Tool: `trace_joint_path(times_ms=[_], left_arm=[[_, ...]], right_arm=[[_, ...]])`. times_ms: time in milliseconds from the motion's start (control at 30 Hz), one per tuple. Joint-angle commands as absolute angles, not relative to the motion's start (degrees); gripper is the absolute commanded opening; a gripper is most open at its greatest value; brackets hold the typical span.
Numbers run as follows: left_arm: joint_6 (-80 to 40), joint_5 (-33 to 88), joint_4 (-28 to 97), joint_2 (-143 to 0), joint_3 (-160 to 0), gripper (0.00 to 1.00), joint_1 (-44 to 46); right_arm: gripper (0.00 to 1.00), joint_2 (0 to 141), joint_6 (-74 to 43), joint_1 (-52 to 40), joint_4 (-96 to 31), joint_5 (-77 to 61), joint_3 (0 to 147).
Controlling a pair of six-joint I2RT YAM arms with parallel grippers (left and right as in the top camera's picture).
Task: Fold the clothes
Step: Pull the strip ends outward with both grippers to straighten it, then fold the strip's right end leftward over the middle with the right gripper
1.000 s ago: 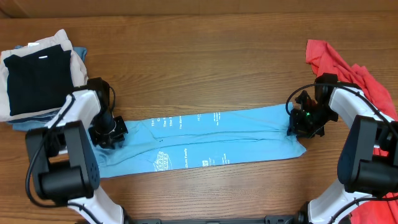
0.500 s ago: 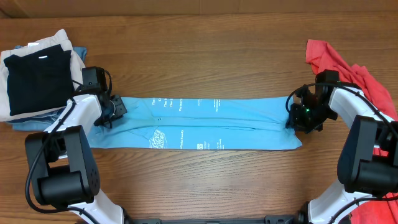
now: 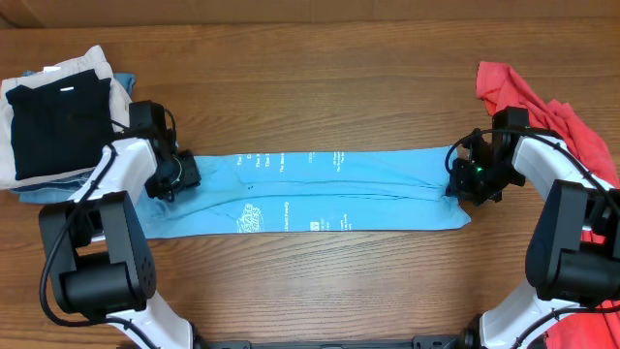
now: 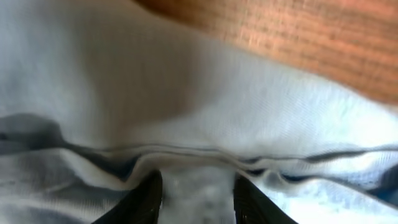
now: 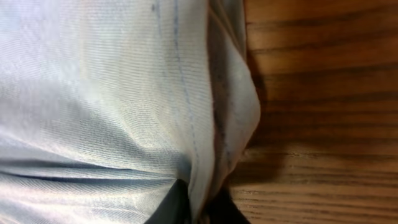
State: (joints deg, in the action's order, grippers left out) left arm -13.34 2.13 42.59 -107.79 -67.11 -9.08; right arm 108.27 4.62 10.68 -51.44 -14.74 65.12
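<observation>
Shirt [image 3: 310, 199] lies in a long strip across the middle, 9 to 3 o'clock. Left gripper [image 3: 179, 177] is open over its 9 o'clock end, right gripper [image 3: 463, 184] is pinched on the 3 o'clock end. Lift both ends level with even tension, align the edges, and stay clear of the red pile [image 3: 528, 92] at 2 o'clock.

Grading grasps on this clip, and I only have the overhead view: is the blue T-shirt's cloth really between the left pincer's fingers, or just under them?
Observer: Just under them. The left wrist view shows the blue T-shirt lying loose under the open left pincer.
Operator: And the right side?
Observer: The right wrist view shows the right pincer clamping the shirt's layered edge, next to bare table.
</observation>
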Motion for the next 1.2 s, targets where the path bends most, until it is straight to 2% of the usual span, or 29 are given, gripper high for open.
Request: trace_joint_path(times_ms=[0,267,467,633,867,1167], left_arm=[[-12.9,4.1,46.7,-108.0,-72.8,0.41,-8.9],[-12.8,4.5,54.2,-104.8,-79.2,0.41,-9.0],[-12.9,4.5,57.9,-102.3,-79.7,0.41,-9.0],[-12.9,4.5,59.7,-102.1,-79.7,0.42,-9.0],[-12.9,4.5,60.0,-102.1,-79.7,0.42,-9.0],[-12.9,4.6,60.1,-102.1,-79.7,0.42,-9.0]], right_arm=[[0.04,107.4,4.5,10.7,-50.3,-13.0,64.9],[0.04,107.4,-0.6,13.3,-52.0,-6.4,69.0],[0.04,107.4,-0.8,15.5,-59.7,1.9,76.2],[0.04,107.4,-1.6,14.1,-67.8,1.9,84.7],[0.04,107.4,-1.6,4.3,-76.4,1.8,92.1],[0.04,107.4,-5.8,-11.5,-78.2,-1.1,92.1]])
